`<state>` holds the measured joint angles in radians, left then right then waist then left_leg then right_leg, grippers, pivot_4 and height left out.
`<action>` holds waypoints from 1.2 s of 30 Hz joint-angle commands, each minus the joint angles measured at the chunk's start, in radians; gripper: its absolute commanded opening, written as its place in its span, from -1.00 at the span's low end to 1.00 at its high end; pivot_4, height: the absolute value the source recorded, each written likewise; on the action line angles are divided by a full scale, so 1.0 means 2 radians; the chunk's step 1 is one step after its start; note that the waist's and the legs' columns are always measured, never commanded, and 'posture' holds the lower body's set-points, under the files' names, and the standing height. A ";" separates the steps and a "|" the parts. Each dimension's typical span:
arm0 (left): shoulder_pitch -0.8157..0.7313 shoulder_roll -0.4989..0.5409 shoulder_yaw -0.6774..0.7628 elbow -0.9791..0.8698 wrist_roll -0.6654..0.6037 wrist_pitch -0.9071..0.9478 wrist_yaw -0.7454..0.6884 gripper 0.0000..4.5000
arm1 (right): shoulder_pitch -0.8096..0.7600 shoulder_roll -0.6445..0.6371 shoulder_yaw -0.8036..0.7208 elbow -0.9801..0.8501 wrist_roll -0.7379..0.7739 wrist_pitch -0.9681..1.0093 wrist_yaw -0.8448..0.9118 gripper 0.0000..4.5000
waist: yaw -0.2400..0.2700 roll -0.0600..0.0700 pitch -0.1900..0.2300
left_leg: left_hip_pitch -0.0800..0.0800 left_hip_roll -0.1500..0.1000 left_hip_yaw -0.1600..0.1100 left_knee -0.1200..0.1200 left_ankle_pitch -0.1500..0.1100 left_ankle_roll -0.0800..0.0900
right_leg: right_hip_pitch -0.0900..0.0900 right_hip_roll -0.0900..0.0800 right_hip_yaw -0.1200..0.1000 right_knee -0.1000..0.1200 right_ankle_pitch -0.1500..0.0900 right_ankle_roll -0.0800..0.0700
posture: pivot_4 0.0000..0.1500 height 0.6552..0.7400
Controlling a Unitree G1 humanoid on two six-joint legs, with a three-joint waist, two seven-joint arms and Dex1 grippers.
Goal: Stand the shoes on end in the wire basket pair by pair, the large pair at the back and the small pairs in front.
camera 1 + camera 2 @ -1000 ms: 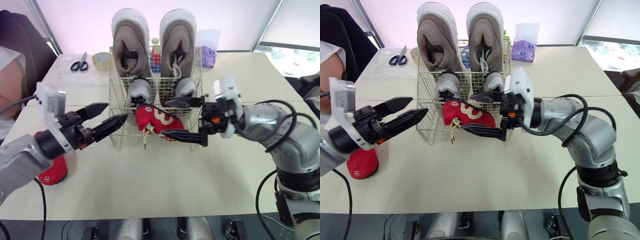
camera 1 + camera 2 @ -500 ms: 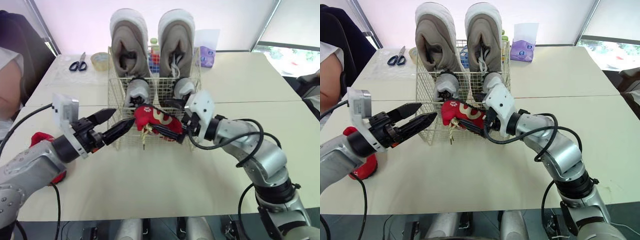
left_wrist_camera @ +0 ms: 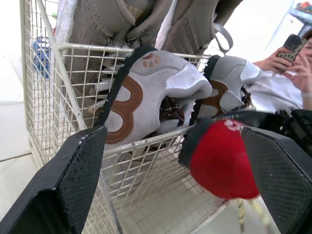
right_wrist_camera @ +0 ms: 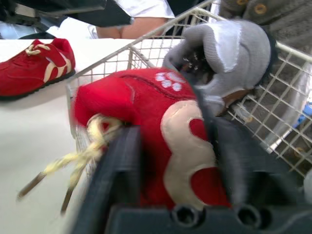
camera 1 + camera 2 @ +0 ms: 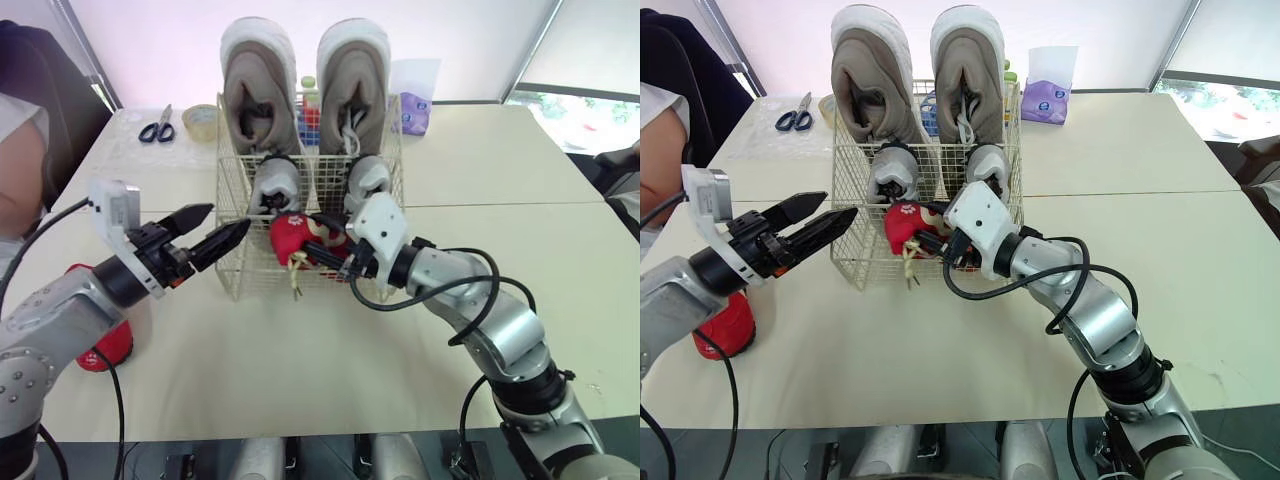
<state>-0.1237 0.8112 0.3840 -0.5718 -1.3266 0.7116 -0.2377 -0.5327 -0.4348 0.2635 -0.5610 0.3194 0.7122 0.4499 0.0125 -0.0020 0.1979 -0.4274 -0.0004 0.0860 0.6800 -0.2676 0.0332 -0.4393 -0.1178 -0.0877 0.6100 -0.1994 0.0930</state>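
Note:
The wire basket [image 5: 232,275] stands mid-table. Two large grey shoes [image 5: 258,85] stand on end at its back. In front of them stand two small grey shoes [image 5: 275,185]. A small red shoe [image 5: 292,238] sits at the basket's front rim, its laces hanging down outside. My right gripper [image 5: 335,255] is closing on this red shoe [image 4: 161,126], one finger on each side. Just left of the basket, my left gripper [image 5: 222,220] is open, pointing at it and holding nothing. The other red shoe [image 5: 105,345] lies on the table at the left, under my left arm.
Scissors [image 5: 153,130] and a tape roll [image 5: 203,120] lie at the back left. A purple tissue pack [image 5: 415,112] sits behind the basket on the right. A person [image 5: 20,150] sits at the table's left edge. The table in front of the basket is bare.
My right gripper has reached in from the right and is closing on the red shoe at the basket's front. My left gripper went to the basket, then drew back a little, still open.

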 commanded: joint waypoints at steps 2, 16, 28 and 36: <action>-0.005 -0.007 -0.003 0.004 0.010 0.000 -0.015 1.00 | 0.004 0.004 -0.039 -0.039 0.018 0.019 -0.005 -0.87 | 0.000 0.000 0.000 | 0.000 0.000 0.000 0.000 0.000 0.000 | 0.000 0.000 0.000 0.000 0.000 0.000 | 1.00 1.00; -0.067 -0.040 -0.056 0.063 0.059 0.012 -0.064 1.00 | 0.113 0.094 -0.143 -0.100 0.056 0.038 -0.105 -0.87 | 0.002 -0.001 -0.001 | 0.000 0.000 -0.001 0.000 -0.001 0.002 | 0.001 0.000 0.000 0.000 0.000 0.000 | 1.00 1.00; -0.105 -0.053 -0.068 0.086 0.082 0.033 -0.086 1.00 | 0.188 0.183 -0.145 -0.051 0.053 -0.077 -0.135 -0.87 | 0.001 -0.002 -0.002 | 0.001 0.000 -0.002 0.000 -0.001 0.002 | 0.002 0.000 -0.001 0.000 0.000 0.001 | 1.00 1.00; -0.106 -0.051 -0.060 0.082 0.081 0.045 -0.087 1.00 | 0.216 0.169 -0.135 -0.046 0.038 -0.104 -0.134 0.48 | 0.000 -0.002 -0.003 | 0.002 0.000 -0.002 0.000 -0.001 0.002 | 0.002 0.000 -0.001 0.000 0.000 0.000 | 1.00 1.00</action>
<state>-0.3314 0.7068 0.2611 -0.3952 -1.1639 0.7811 -0.4093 -0.1175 -0.0843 0.0150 -0.6483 0.4117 0.5040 0.2042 0.0118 -0.0054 0.1916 -0.4241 -0.0008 0.0824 0.6803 -0.2712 0.0356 -0.4348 -0.1175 -0.0889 0.6104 -0.2003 0.0938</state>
